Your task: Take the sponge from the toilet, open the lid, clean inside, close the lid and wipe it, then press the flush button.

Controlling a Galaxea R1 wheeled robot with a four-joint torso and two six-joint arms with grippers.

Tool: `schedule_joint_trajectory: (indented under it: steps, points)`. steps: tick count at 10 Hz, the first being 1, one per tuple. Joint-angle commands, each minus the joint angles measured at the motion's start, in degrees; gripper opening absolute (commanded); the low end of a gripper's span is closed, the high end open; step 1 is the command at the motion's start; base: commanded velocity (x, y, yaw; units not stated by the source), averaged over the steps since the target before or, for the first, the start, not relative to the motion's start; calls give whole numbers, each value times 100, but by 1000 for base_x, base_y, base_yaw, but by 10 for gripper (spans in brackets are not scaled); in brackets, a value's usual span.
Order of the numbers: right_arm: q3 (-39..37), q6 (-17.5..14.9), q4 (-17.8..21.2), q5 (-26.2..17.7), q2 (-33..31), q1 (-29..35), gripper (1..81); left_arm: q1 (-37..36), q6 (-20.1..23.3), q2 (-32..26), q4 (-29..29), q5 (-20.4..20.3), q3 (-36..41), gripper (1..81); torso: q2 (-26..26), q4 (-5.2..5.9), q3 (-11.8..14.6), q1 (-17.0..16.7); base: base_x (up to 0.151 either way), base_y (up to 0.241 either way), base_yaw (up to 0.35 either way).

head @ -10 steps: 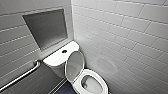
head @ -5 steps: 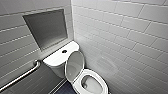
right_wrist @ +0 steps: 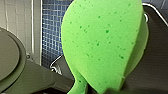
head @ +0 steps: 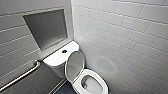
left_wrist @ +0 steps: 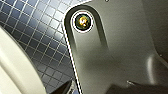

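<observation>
White brick-laid wall tiles [head: 120,37] closed in a narrow toilet corner, with dark blue mosaic floor [left_wrist: 32,32] underneath. In the right wrist view the sponge [right_wrist: 102,45], bright green and pocked with small pores, hung clear of any surface, close in front of the camera. It narrowed to its waist where the right gripper [right_wrist: 105,89] pinched it. The gripping parts themselves were lost behind the foam, so I judged the hold only from the way the sponge stayed up off the floor. Its far end was cut off by the frame edge. Behind it showed a strip of blue floor and pale wall tile.

In the head view the toilet [head: 101,80] stood at the lower middle of the frame, its bowl cut off by the bottom edge. The lid [head: 74,65] stood raised, leaning back toward the tank, and the seat was down. On the flat tank top [head: 56,58], left of the lid, sat the small dark flush button [head: 64,51]. A flat grey panel [head: 46,28] filled the upper left, and a metal grab bar [head: 22,75] slanted across the lower left.

The left wrist view gave a dark robot plate, floor mosaic and a pale curved surface [left_wrist: 15,67] that I could not identify. I could not tell whether the left gripper was spread or closed.
</observation>
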Motion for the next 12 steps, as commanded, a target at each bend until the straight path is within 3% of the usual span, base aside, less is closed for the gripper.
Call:
schedule_joint_trajectory:
  steps: [1,4,6,9,12]
  points:
    - [-423,44,-26,-909,-160,158,10,-194,82,308,-216,904,287,811,0,0,0,0,0,0,0]
    - [-1306,44,-105,-927,166,-124,10,-379,74,308,-242,1029,367,811,0,0,0,0,0,0,0]
    - [-1315,9,-123,-910,263,-89,10,-379,91,308,-339,958,376,811,0,0,0,0,0,0,0]
    - [380,-17,-123,-883,-668,367,10,-379,91,308,-330,800,604,811,0,0,0,0,0,0,0]
    - [1199,-17,-79,-927,-1135,913,10,-282,56,11,-400,361,1299,811,0,0,0,0,0,0,0]
